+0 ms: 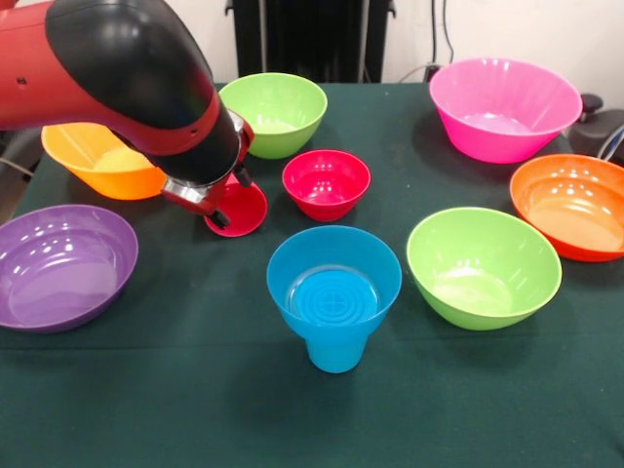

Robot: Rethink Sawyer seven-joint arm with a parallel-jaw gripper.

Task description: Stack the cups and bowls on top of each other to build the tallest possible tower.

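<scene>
1. Tower [334, 297]: a small blue bowl [334, 258] seated in the mouth of an upright sky-blue cup [334, 351], standing on the table [195, 409] in front of the jaws and a little to their side, nearer the onlooker.
2. Jaws [222, 200]: open around the red cup [237, 208], which is tilted with its mouth turned toward the viewer; the arm [127, 68] comes down over it from above.
3. Red bowl [327, 182]: just beside the jaws, apart from the red cup.
4. Remaining bowls: one lime green bowl [275, 112] behind the jaws, a second [484, 265] well off to the side, past the tower; yellow-orange [102, 158] and purple [63, 265] on the opposite side; pink [504, 107] and orange [573, 203] far across.
5. Step in hand, as judged: positioning the open jaws at the red cup.
6. Next move calls for: gripping the cup, righting or inverting it, centring it over the blue bowl, lowering gently so the narrow cup beneath does not tip.
</scene>
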